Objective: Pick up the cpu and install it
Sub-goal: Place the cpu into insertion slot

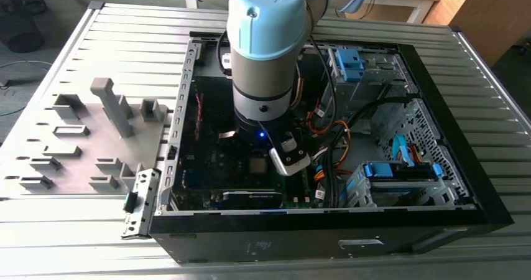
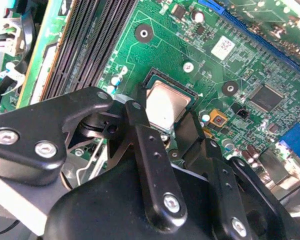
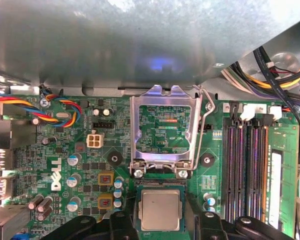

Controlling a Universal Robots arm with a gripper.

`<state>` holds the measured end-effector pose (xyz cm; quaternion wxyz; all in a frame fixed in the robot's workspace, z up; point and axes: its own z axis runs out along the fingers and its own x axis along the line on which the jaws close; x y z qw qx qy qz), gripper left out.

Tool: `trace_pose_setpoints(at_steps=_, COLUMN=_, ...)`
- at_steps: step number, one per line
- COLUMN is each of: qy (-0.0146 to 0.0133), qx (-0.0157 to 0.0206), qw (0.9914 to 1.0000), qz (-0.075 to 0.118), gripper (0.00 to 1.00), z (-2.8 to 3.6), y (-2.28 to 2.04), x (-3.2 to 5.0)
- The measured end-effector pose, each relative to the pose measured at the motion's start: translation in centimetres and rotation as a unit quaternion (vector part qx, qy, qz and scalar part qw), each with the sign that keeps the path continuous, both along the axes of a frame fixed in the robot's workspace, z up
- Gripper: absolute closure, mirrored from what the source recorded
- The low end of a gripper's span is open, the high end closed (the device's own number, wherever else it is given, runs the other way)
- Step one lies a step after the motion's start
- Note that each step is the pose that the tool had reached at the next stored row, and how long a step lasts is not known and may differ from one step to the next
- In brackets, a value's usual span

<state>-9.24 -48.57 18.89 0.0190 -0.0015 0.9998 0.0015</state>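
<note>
The cpu point(image 3: 160, 209) is a small silvery square lying flat in the dark socket on the green motherboard point(image 3: 65, 150); in the second wrist view the cpu point(image 2: 165, 104) shows the same way. My gripper point(image 3: 160, 224) hangs just above it, its black fingers point(image 2: 140, 135) standing to either side of the socket with a gap to the chip's edges, so it looks open. The hollow metal socket frame point(image 3: 162, 130) is flipped up beside the socket, with its wire lever point(image 3: 206, 131) raised. In the exterior view the arm point(image 1: 265, 74) reaches down into the open computer case point(image 1: 464, 186).
Black memory slots point(image 3: 245, 170) run alongside the socket. Bundles of coloured cables point(image 3: 20, 105) and drive cages with blue clips point(image 1: 398, 174) crowd the case. Grey fixture blocks point(image 1: 112, 106) stand on the slatted table at the exterior view's left.
</note>
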Motion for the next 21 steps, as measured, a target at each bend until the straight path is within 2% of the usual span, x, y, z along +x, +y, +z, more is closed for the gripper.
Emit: trace_pose_setpoints(at_steps=21, qy=0.0, qx=0.0, qw=1.0, qz=-0.003, gripper=0.53, z=-0.07, y=-0.04, x=0.06)
